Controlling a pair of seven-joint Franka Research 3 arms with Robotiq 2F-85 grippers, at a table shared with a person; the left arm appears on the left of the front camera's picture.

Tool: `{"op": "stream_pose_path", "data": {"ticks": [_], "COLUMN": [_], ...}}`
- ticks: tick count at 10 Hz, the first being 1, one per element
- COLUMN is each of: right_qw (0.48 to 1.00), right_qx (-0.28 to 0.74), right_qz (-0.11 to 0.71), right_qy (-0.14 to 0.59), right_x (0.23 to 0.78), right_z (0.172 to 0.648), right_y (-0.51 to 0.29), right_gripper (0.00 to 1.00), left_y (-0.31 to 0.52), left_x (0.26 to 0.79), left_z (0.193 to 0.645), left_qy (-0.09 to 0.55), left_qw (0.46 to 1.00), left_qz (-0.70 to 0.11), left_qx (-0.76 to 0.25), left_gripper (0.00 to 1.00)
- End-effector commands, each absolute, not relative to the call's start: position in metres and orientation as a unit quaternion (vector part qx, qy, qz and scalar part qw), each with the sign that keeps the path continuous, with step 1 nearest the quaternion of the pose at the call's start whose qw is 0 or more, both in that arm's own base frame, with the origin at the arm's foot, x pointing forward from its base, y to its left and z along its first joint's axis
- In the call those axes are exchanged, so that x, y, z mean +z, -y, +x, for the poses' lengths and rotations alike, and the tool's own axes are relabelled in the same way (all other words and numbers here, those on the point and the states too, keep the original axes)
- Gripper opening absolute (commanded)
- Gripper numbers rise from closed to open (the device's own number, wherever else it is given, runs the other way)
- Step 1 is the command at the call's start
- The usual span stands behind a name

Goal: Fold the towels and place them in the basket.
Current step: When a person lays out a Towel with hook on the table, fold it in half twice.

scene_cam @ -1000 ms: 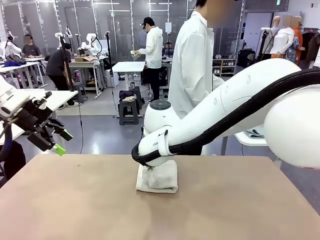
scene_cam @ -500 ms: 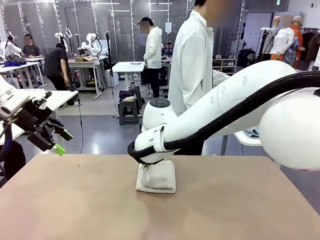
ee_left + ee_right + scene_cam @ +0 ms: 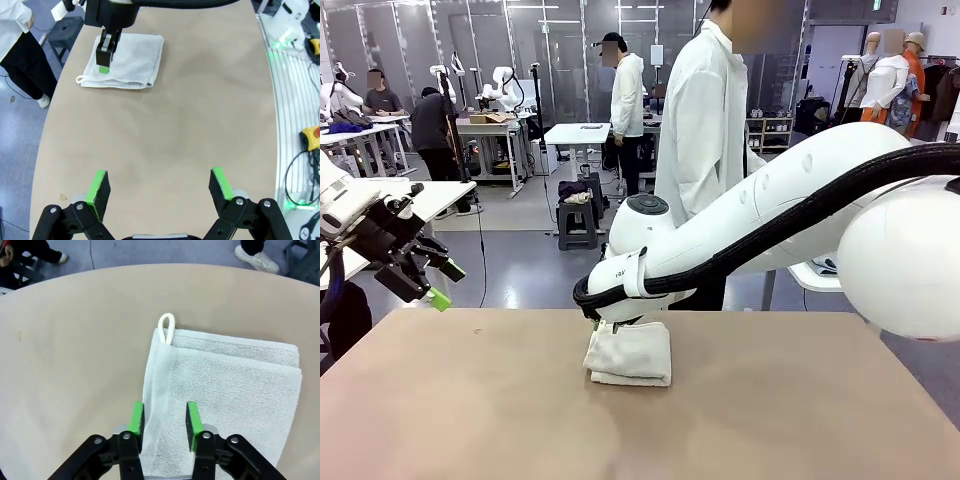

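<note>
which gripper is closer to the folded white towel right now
Right. The right gripper hovers directly over the towel's edge, jaws apart. The left gripper, open, hangs out at the table's left side, well clear of the towel.

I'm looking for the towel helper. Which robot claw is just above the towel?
The right gripper, poised over the folded white towel; the left gripper hangs well away from it.
</note>
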State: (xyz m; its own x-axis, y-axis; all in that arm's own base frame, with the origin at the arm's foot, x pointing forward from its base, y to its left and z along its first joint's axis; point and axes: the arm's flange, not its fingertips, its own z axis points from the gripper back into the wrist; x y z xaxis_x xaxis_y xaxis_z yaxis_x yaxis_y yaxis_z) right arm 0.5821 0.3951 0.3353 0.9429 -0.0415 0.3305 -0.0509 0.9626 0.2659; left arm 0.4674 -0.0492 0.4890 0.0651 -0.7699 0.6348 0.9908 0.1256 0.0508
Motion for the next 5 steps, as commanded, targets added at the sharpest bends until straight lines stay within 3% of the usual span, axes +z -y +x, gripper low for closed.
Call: {"op": "stream_pose_path", "data": {"ticks": [1,5], "right_qw": [0.977,0.984], "right_qx": [0.009,-0.029], "right_qz": [0.136,0.132], "right_qy": [0.166,0.119], "right_x": [0.351,0.384], "right_z": [0.568,0.547], "right_y": [-0.367,-0.29], "right_gripper": [0.86,0.86], "left_y": [0.049,0.049], "left_x": [0.489,0.489], "left_z": [0.467,0.467], "left_qy": [0.269,0.269], "left_qw": [0.7,0.7], "left_qz": [-0.206,-0.206], "left_qx": [-0.628,-0.628], "left_gripper": [1.0,1.0]}}
